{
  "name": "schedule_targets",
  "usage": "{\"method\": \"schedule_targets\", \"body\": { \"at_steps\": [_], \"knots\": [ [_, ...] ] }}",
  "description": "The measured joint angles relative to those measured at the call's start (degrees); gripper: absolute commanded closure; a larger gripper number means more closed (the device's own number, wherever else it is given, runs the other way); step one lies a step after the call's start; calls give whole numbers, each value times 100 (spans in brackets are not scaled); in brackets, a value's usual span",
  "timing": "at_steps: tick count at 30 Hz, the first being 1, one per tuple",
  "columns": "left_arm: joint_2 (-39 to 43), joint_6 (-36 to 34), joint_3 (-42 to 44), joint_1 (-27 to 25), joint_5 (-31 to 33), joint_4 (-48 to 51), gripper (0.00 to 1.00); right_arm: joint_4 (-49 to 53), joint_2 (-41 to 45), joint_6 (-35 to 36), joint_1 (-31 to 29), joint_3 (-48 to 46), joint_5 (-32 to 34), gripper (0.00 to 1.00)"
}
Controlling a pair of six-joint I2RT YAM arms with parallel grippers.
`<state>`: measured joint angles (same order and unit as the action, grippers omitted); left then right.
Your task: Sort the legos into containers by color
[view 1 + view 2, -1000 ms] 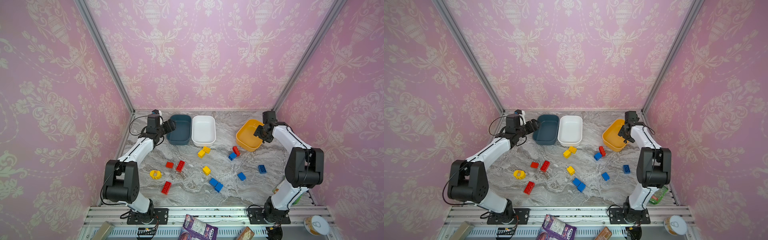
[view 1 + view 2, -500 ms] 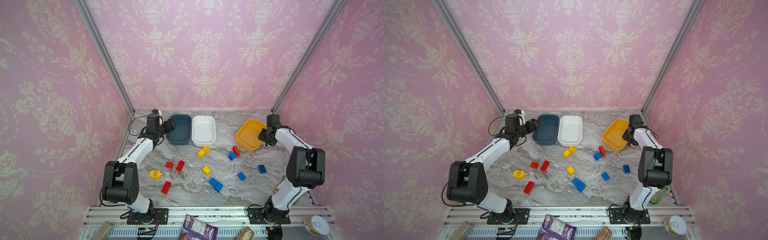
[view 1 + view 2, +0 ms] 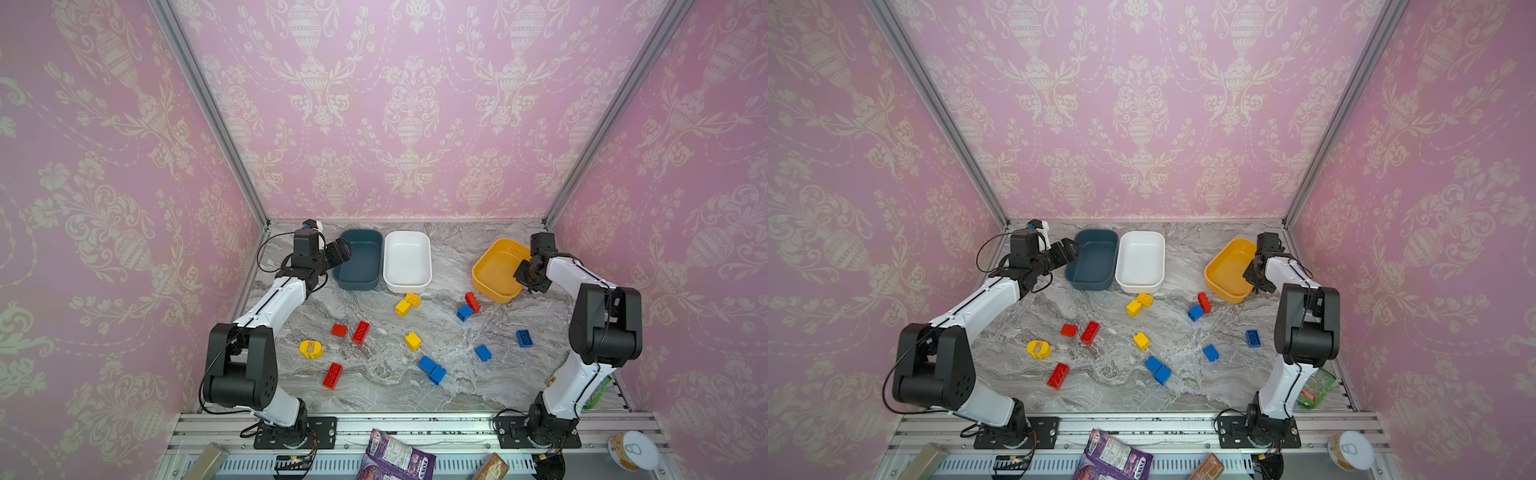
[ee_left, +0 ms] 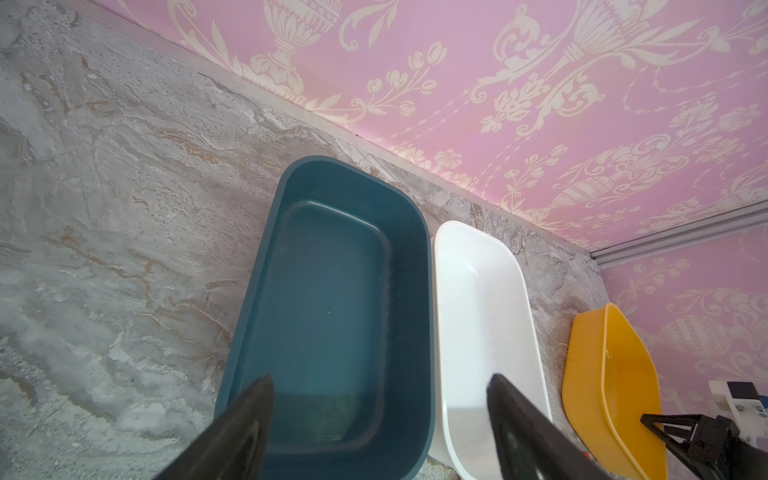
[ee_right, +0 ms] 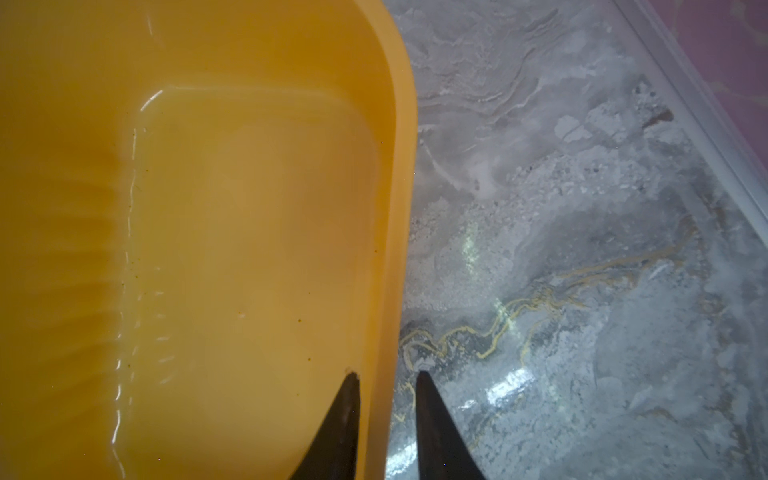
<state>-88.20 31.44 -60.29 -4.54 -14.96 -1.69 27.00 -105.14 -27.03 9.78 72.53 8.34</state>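
Three containers stand at the back of the marble table: a dark teal one (image 3: 359,283), a white one (image 3: 409,286) and a yellow-orange one (image 3: 492,266); no brick shows inside any of them. Red (image 3: 360,331), yellow (image 3: 412,341) and blue (image 3: 432,369) legos and a round yellow piece (image 3: 311,349) lie scattered in front. My left gripper (image 4: 380,378) hovers open over the left edge of the teal container (image 4: 332,291). My right gripper (image 5: 386,376) straddles the yellow container's rim (image 5: 399,208), one finger inside and one outside, closing on the wall.
Snack packets (image 3: 395,457) and a tin can (image 3: 633,451) lie on the front rail. A green packet (image 3: 598,390) sits by the right arm's base. Pink walls close in the table on three sides.
My right gripper came down over the yellow container's right side and its jaws narrowed onto the rim. The left arm stayed where it was.
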Motion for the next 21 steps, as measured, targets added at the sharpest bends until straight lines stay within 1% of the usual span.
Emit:
{"method": "schedule_targets", "body": {
  "at_steps": [3,8,16,21],
  "knots": [
    [39,0,42,11,-2,0,17,-63,0,-4,2,0,-31,88],
    [48,2,83,50,-2,-4,16,-122,-9,2,0,0,-129,93],
    [105,2,177,72,-4,-4,16,-127,-142,103,-72,162,-195,94],
    [122,2,240,111,-24,-46,16,-103,-415,350,-330,520,-210,95]
  ]
}}
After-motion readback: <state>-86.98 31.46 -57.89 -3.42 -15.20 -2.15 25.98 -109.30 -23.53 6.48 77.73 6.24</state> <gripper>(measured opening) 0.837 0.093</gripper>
